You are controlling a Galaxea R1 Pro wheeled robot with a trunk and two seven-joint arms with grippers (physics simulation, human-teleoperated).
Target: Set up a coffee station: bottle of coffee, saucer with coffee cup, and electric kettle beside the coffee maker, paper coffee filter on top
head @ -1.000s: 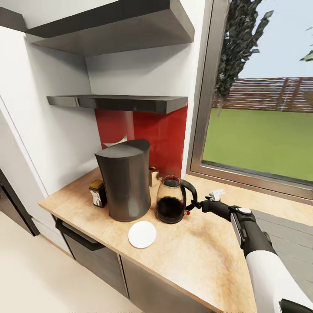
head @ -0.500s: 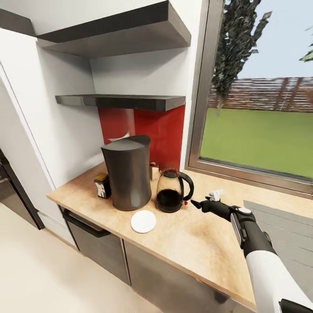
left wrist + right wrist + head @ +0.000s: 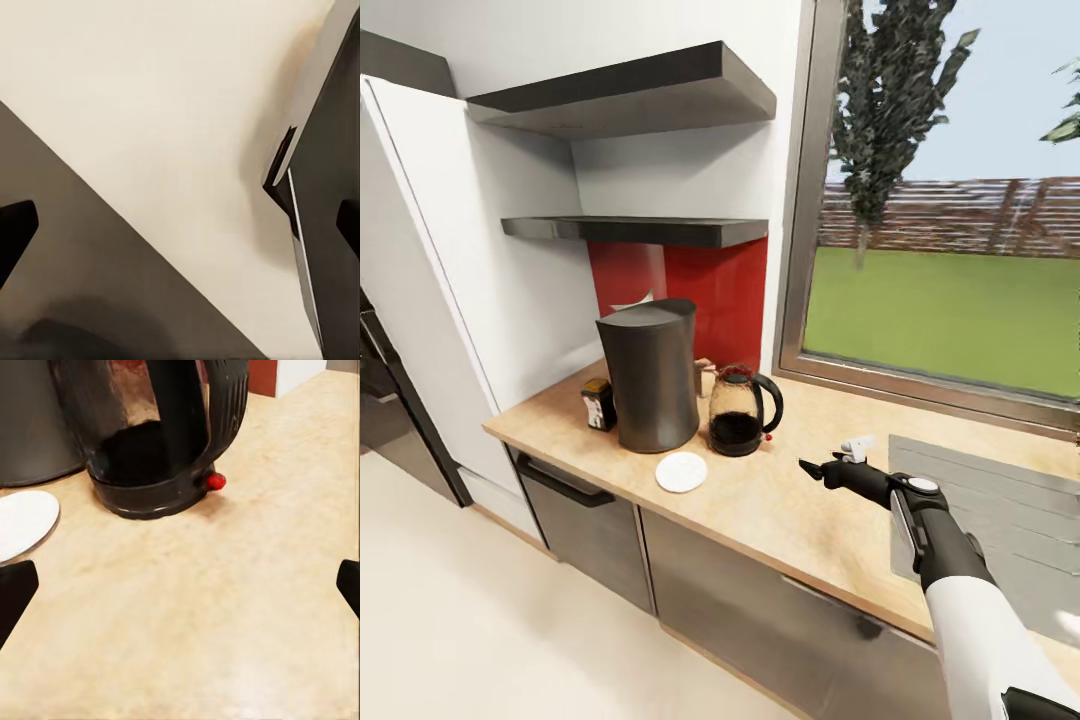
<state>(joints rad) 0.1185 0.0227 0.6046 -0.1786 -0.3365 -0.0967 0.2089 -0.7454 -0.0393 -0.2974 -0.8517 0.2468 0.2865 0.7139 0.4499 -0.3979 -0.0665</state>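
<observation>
- Head view: the coffee maker [image 3: 651, 373] stands near the back left corner of the worktop [image 3: 780, 500], by the red splashback. The electric kettle [image 3: 743, 413] is just beside it on the window side, handle pointing toward the right gripper [image 3: 809, 467]. The saucer [image 3: 681, 472] lies flat close to the front edge, in front of the gap between the two. The bottle of coffee [image 3: 598, 403] sits on the far side of the coffee maker, near the worktop's left end.
- My guess at the step: kettle looks placed, bottle and saucer look placed too. What's left is the cup on the saucer and the filter on top of the coffee maker. There's something small tucked behind the coffee maker, can't make out what.
- Right gripper hangs over the middle of the worktop, well apart from the kettle, jaws spread and holding nothing.
- Left wrist view: left gripper's dark fingertips [image 3: 15, 229] sit at the frame's two edges, so spread wide, nothing between them. Beyond is pale floor and a dark cabinet edge.
- Right wrist view: kettle base [image 3: 154, 487] with its red switch straight ahead, saucer beside it, bare worktop between the parted fingertips [image 3: 16, 589].
- Next move probably calls for fetching the cup, so an empty gripper is fine.
</observation>
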